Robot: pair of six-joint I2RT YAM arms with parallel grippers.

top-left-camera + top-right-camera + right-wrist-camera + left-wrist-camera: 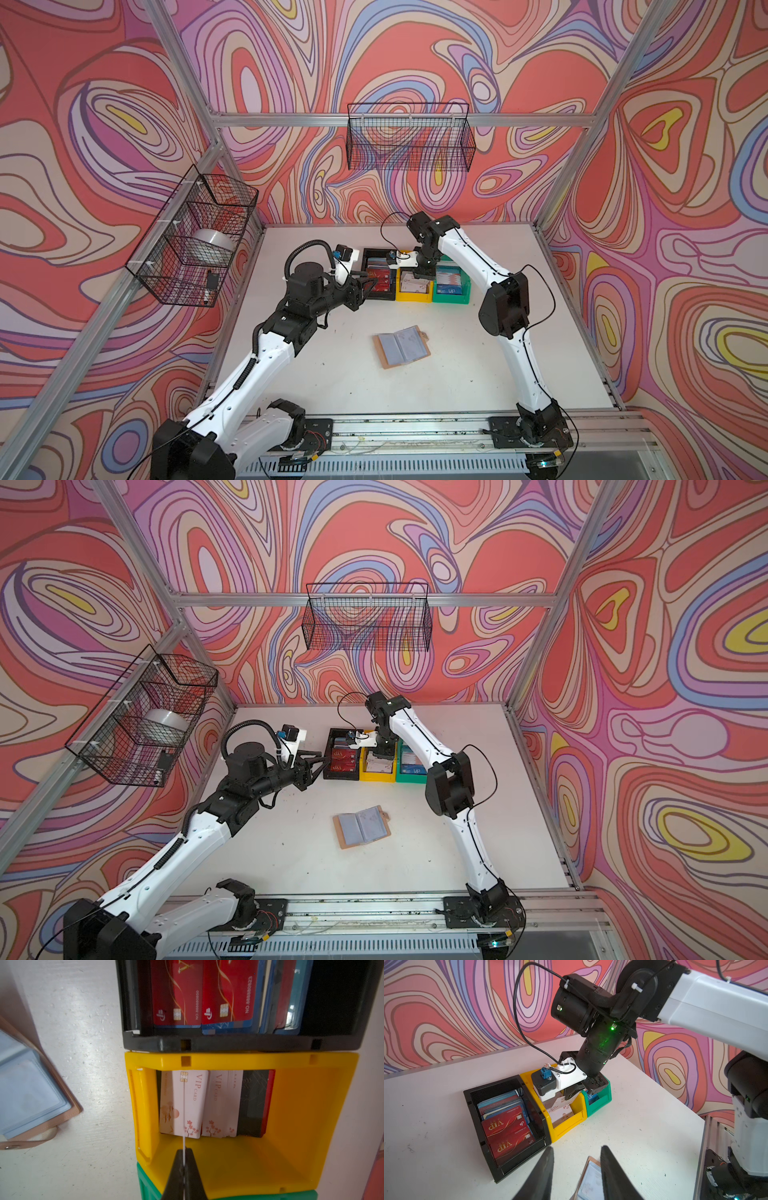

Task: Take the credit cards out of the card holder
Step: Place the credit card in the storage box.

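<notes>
Running this one remotely: I'm hanging the right gripper straight over the yellow bin, jaws pinched together on a white card that's showing edge-on in the wrist view. It's sitting roughly midway between the bin's side walls and lining up over the white VIP cards lying in the bottom. I can't tell whether its lower edge is dipping below the rim. The black bin is butting against one side wall of the yellow bin with red cards stacked inside. The green bin is pressing against the other side wall, so there's no side clearance there. My left gripper is hovering beyond the black bin's outer front corner, away from the yellow bin, jaws standing apart. The card holder is lying open and flat, sleeve pages up, well out from the yellow bin's low front lip. A wide strip of bare table is stretching between lip and holder.
</notes>
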